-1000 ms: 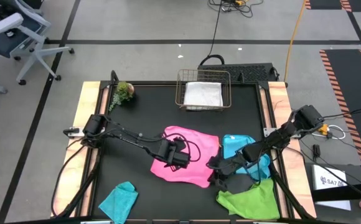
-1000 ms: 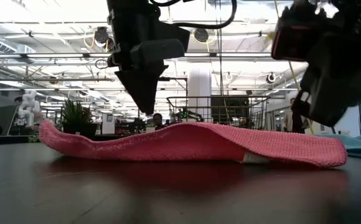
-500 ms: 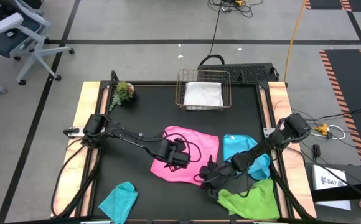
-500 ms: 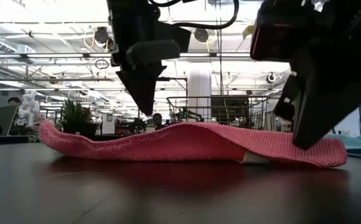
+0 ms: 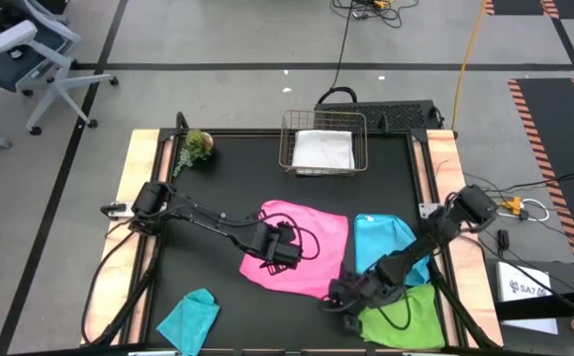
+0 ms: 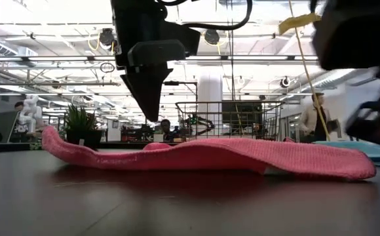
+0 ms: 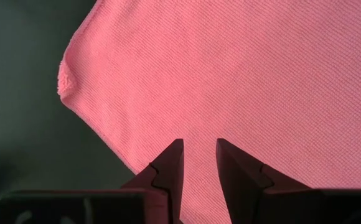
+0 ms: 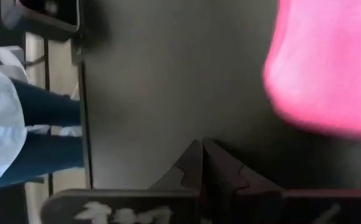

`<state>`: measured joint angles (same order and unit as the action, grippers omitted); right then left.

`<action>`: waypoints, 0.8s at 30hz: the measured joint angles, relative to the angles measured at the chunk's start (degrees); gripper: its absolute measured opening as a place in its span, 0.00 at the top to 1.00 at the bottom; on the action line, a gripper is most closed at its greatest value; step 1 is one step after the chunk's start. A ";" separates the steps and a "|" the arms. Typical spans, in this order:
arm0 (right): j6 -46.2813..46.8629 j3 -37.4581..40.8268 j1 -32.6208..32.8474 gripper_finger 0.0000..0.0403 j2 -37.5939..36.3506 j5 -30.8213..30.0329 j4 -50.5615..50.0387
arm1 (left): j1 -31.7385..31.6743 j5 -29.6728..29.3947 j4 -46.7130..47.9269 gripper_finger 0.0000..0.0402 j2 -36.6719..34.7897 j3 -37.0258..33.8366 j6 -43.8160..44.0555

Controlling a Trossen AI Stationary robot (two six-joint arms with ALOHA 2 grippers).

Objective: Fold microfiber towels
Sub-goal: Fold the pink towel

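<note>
The hot pink towel (image 5: 302,242) lies spread on the black table; it also shows in the low view (image 6: 242,154). My left gripper (image 5: 267,255) hangs above the towel's left part, its fingers (image 7: 199,152) a little apart and pointing down, clear of the cloth (image 6: 147,98). My right gripper (image 5: 338,297) is shut (image 8: 202,149) over bare table beside the pink towel's near right corner (image 8: 330,68). The sky blue towel (image 5: 381,237), lime green towel (image 5: 406,316) and teal towel (image 5: 190,318) lie on the table. The white towel (image 5: 324,148) lies in a wire basket.
The wire basket (image 5: 324,124) stands at the far middle and a small plant (image 5: 196,146) at the far left. The right arm lies over the blue and green towels. A person (image 8: 6,137) stands beyond the table's edge. Bare table shows at the near middle (image 5: 267,316).
My right gripper has swept toward the table's left and near edge, past the pink towel's near right corner, staying shut. That end of the towel, humped with its underside showing before, now lies flatter and more spread out. My left gripper has kept still.
</note>
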<state>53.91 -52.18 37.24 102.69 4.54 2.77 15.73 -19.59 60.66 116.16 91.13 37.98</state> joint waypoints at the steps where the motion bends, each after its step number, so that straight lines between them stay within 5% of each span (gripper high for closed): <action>1: 0.82 0.00 0.56 1.00 -0.08 -0.01 -0.15 | 0.00 0.00 0.00 0.76 0.00 0.00 0.00; 16: -3.91 -0.05 -1.25 1.00 -5.42 -13.49 -2.67 | 0.00 0.00 -0.50 0.76 0.00 0.00 0.66; 24: -16.63 -13.81 -2.66 1.00 -5.46 -16.48 -31.34 | 0.00 -0.01 -0.48 0.76 0.00 0.00 0.74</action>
<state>37.28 -65.99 34.58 97.23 -11.94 -28.58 15.73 -19.61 60.18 116.16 91.13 38.72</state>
